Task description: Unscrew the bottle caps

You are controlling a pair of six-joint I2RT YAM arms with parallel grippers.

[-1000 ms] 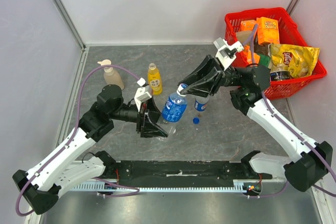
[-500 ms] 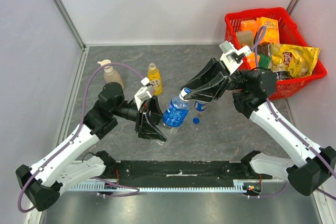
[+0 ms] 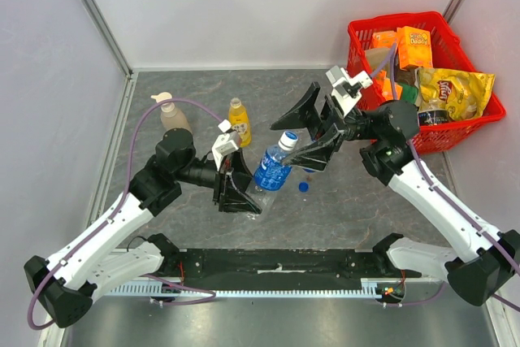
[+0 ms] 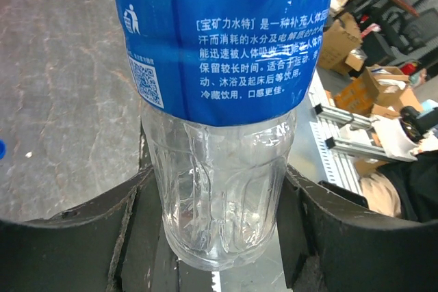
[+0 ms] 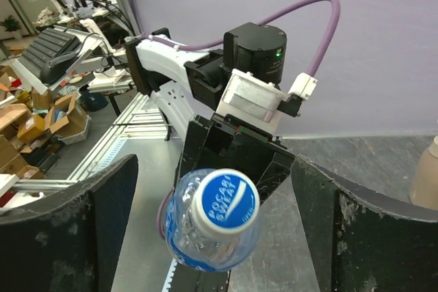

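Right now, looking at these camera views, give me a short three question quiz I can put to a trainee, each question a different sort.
1. True or false: the right gripper is shut on the white cap.
2. Where does the left gripper clamp the blue-label bottle? A, at the neck; B, on the label; C, on the clear part below the label.
3. Fill in: the loose cap lying on the table is ____.
Key: 1 false, its fingers stand wide apart either side of the cap; 2 C; 3 blue.
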